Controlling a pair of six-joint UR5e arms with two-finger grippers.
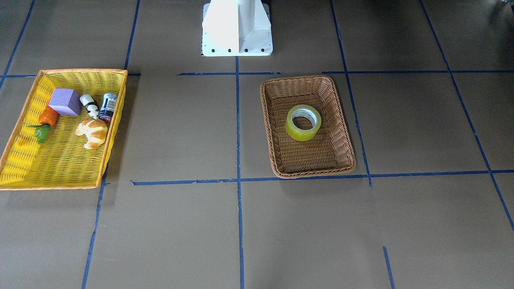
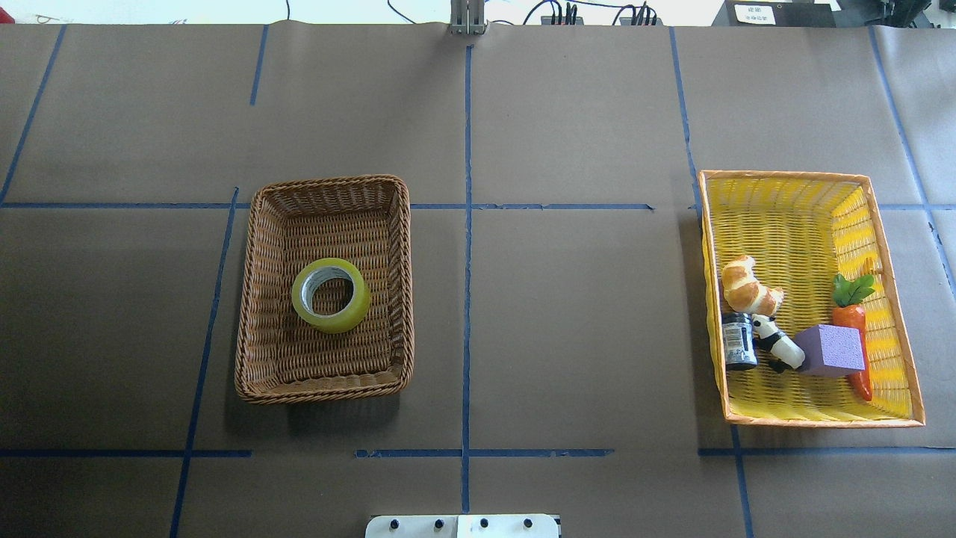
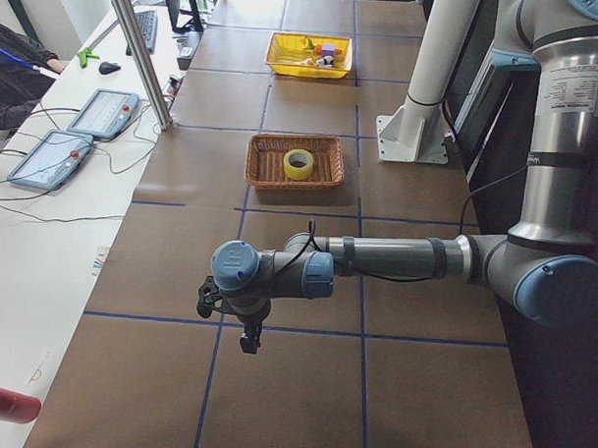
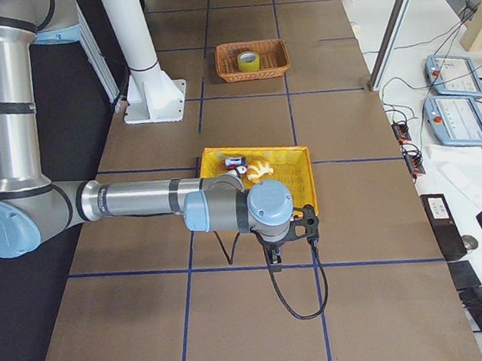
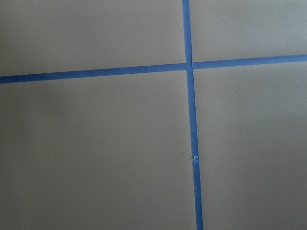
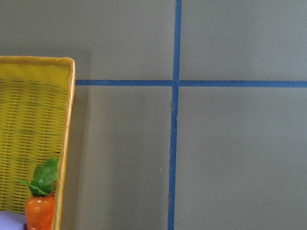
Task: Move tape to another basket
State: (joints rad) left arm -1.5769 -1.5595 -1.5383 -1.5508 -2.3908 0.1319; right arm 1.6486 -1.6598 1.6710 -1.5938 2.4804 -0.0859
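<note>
The roll of yellow-green tape lies flat in the middle of the brown wicker basket, as the overhead view also shows for the tape and the basket. No gripper is near it. My left gripper shows only in the exterior left view, hanging over bare table far from the basket. My right gripper shows only in the exterior right view, just outside the yellow basket. I cannot tell whether either is open or shut.
A yellow basket with an orange rim holds a croissant, a purple block, a carrot, a panda figure and a small can. The white robot base stands at the table's edge. Control pendants lie beside the table.
</note>
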